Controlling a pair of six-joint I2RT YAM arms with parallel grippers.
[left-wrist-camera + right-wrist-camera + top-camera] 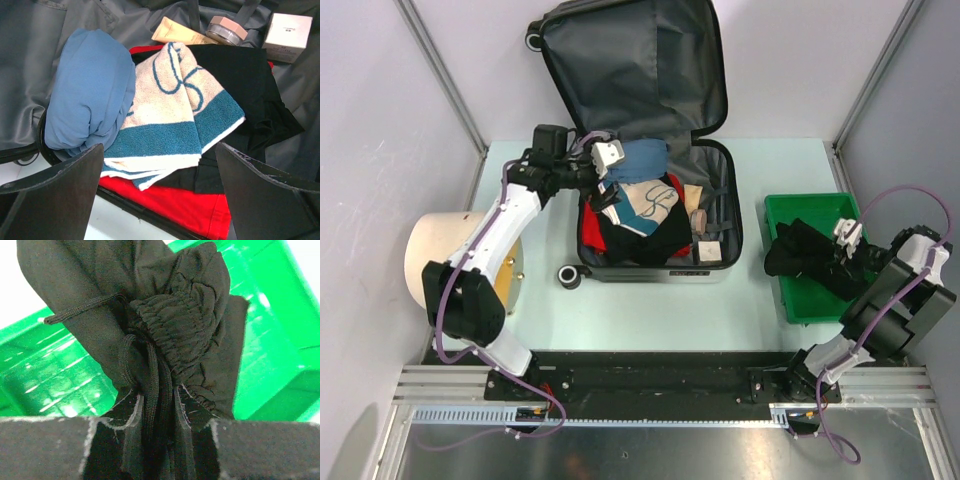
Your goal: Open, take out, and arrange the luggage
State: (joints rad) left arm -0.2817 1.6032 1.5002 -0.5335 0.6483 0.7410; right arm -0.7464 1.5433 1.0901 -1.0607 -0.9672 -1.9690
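The luggage (632,70) lies open at the back centre, lid raised, grey lining (30,60) showing. Its tray holds a blue garment (90,95), a cream and teal towel (175,110), red cloth (175,205), black cloth (250,85), a tube (175,32), a jar (225,29) and a white box (287,29). My left gripper (610,165) hangs open over the tray's left edge; between its fingertips (160,185) lies the towel's corner, untouched. My right gripper (157,410) is shut on a black garment (165,315), which hangs over the green bin (820,300).
A beige cylinder (435,255) lies on its side beside the left arm. The green bin (45,380) stands right of the luggage. Metal frame posts (445,75) rise at both back corners. A luggage wheel (568,277) sticks out at the tray's front left.
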